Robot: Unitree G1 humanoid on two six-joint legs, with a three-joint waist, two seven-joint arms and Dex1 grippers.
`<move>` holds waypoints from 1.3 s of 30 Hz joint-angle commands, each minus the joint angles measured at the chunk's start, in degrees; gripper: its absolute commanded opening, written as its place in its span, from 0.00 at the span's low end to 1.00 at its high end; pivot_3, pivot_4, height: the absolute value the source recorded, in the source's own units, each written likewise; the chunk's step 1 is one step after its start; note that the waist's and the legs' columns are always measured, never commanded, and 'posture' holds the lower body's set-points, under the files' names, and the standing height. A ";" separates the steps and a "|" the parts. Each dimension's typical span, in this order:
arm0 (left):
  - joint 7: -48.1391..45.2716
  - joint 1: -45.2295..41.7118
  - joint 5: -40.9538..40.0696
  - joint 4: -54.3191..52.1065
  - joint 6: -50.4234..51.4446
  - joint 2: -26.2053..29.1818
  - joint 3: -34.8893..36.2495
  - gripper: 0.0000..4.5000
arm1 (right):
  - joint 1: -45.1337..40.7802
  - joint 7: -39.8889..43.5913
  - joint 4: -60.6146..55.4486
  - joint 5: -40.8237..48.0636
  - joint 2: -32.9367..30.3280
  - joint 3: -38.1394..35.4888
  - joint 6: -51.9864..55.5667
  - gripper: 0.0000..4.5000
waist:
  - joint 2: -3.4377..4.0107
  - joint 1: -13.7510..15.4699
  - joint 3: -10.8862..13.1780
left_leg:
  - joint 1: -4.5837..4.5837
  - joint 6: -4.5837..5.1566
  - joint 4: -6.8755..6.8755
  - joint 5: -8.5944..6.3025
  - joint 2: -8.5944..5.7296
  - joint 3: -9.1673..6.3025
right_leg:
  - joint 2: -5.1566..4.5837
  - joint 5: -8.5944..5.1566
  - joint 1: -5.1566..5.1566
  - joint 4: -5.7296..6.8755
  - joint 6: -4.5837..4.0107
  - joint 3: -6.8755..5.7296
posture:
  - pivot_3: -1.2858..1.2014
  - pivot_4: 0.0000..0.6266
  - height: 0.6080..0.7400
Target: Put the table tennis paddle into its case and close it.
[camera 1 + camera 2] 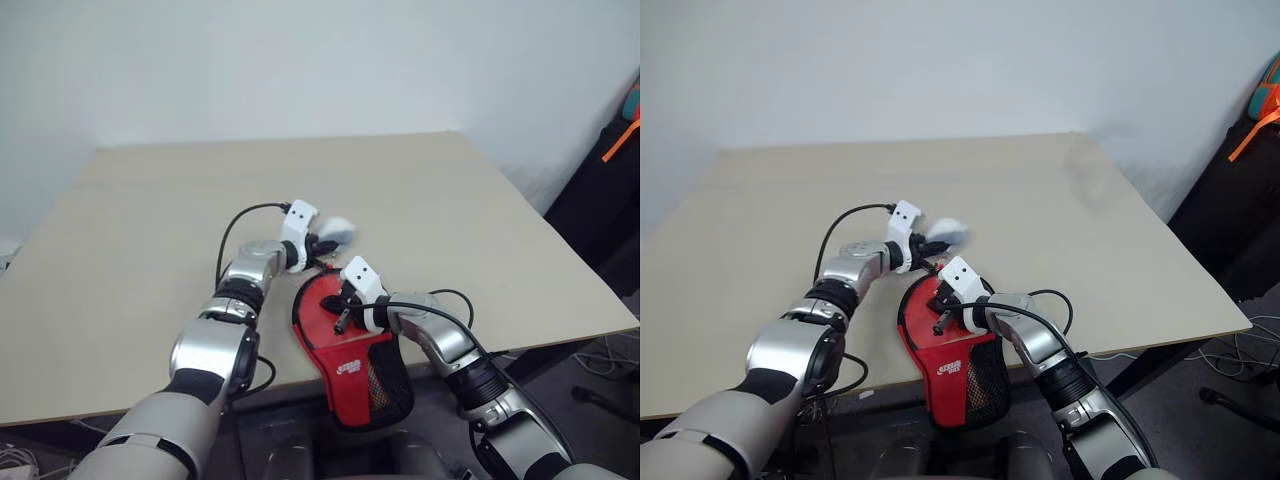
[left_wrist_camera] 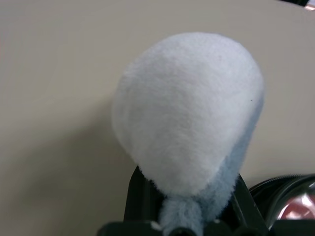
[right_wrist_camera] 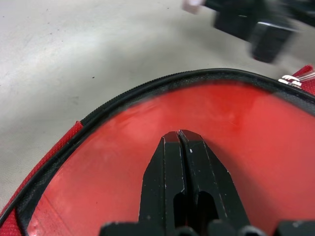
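The right gripper, fingers pressed together and holding nothing, rests on the red case at lower centre, overhanging the table edge. The left gripper, just above, clamps a fluffy white lump. The case looks soft and floppy; best pinched by its black edging.

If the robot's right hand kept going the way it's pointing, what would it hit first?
Probably the case: the right hand, fingers shut, points down over its red top. Whether it is already touching is unclear.
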 commanded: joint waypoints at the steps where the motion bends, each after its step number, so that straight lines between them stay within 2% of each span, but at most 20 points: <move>1: -4.73 -3.30 -0.07 -4.27 -3.23 -1.14 -0.40 0.03 | 1.18 0.18 1.37 -1.01 0.11 1.86 1.80 0.00 | 0.00 -0.02 0.00 | 0.00 0.00 0.00 0.00 0.00 0.00 | 0.00 0.00 0.00 0.00 0.00 0.00 | 0.52 0.00 0.74; 10: -22.08 4.39 2.39 -12.69 -8.09 0.25 -6.97 0.03 | 1.12 0.00 1.59 -1.00 0.34 1.53 1.87 0.00 | 0.02 -0.04 -0.01 | 0.01 0.00 0.00 0.00 0.03 0.02 | 0.01 0.00 -0.01 0.00 0.00 0.01 | 0.52 0.00 0.74; 21: -30.16 6.63 3.86 -15.38 -10.84 3.28 -9.82 0.03 | 0.82 0.10 1.85 -1.05 0.32 1.50 1.90 0.00 | 0.09 -0.02 -0.06 | 0.01 0.09 0.05 -0.06 0.03 0.01 | 0.01 -0.01 0.02 -0.01 0.00 0.02 | 0.52 0.00 0.74; 28: -31.91 4.84 3.99 -13.65 -9.41 5.32 -9.42 0.58 | 0.63 0.25 2.07 -1.07 0.39 1.67 1.91 0.00 | 0.10 -0.16 -0.07 | 0.02 0.15 0.08 -0.09 0.04 0.01 | 0.02 -0.01 0.03 -0.01 0.01 0.02 | 0.52 0.00 0.74; 33: -37.55 3.71 3.60 -15.69 -7.97 10.78 -8.86 0.96 | 0.48 0.42 2.25 -1.16 0.46 1.87 1.95 0.00 | 0.11 -0.63 -0.07 | 0.02 0.14 0.08 -0.09 0.07 0.02 | 0.04 -0.01 0.02 -0.01 0.01 0.02 | 0.52 0.00 0.74; 34: -38.74 3.59 3.76 -16.21 -8.14 12.54 -8.85 0.99 | 0.42 0.48 2.29 -1.15 0.45 1.92 1.94 0.00 | 0.11 -0.82 -0.07 | 0.02 0.14 0.07 -0.09 0.07 0.02 | 0.05 -0.01 0.01 -0.01 0.01 0.02 | 0.52 0.00 0.74; 39: -41.38 3.62 3.90 -17.67 -11.19 19.07 -8.38 0.99 | 0.24 0.72 2.44 -1.07 0.34 2.19 1.84 0.00 | 0.12 -1.10 -0.09 | 0.02 0.11 0.07 -0.11 0.09 0.00 | 0.05 -0.02 0.03 -0.01 0.01 0.00 | 0.52 0.00 0.74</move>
